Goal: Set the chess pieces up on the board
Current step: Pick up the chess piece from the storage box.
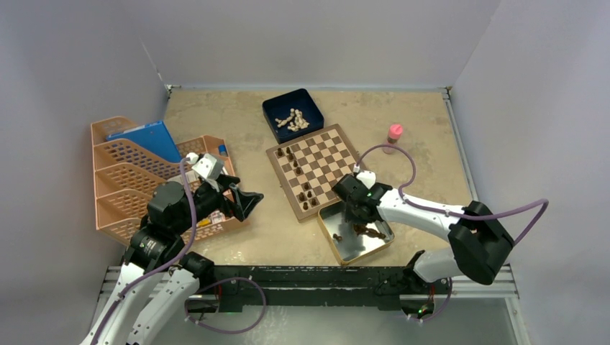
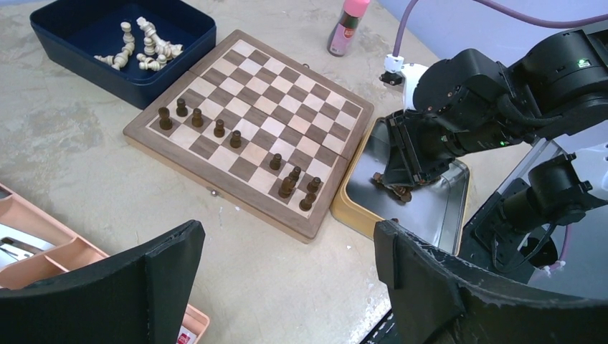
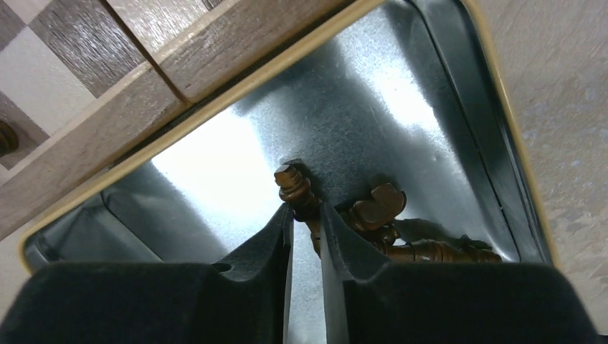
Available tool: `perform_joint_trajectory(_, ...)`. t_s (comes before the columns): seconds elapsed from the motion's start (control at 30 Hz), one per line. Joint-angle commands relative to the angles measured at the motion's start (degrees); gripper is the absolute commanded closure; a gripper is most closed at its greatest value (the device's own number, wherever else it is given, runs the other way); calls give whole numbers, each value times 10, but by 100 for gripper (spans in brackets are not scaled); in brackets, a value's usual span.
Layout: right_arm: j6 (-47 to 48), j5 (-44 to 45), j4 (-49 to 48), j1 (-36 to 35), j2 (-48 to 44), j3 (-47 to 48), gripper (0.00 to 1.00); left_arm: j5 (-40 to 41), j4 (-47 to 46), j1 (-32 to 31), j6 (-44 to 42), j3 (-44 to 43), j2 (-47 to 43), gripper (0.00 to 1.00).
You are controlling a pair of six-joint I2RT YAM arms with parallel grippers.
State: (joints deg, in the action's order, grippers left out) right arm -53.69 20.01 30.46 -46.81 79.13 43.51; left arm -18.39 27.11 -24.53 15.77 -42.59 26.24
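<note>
Here, in the tin (image 3: 401,107), the right pincer (image 3: 306,215) closes in on a dark chessman (image 3: 290,179); left pincer (image 2: 287,233) gapes empty.

Board (image 2: 265,107): one.
Dark chess pieces (image 2: 219,128) standing on board: ten.
Silver tin (image 1: 345,248): one. It holds more dark pieces: one lying apart (image 1: 337,236), rest in tangled heap (image 3: 387,229), at least three, exact number unreadable.
Dark blue box (image 2: 86,72): one.
Cream chessmen (image 2: 147,50) inside box: jumbled, roughly eight, no firm count.
Pink-capped bottle (image 2: 348,25): one.
Orange mesh rack (image 1: 126,187): one.
Blue folder (image 1: 144,138): one.
Arms: two, one pincer each: left pincer (image 2: 287,233), right pincer (image 3: 305,211).
</note>
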Motion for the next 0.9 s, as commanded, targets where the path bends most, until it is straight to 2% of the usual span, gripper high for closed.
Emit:
perform_joint_trajectory(0.0,45,27,-22,1,4,35,82,-4,-18,-2,16,-6,6,13)
perform_joint_trajectory(0.13,61,29,-39,-2,-13,40,86,-12,-14,-2,26,-9,18,17)
perform_joint_trajectory(0.37,58,29,-23,-3,-5,45,69,-18,-16,-2,31,-9,32,18)
perform_joint_trajectory(0.47,59,25,-22,-3,0,39,65,-16,-17,-2,30,-8,29,18)
perform_joint_trajectory(0.87,50,13,-7,-11,35,18,66,-14,-19,-2,28,-7,30,18)
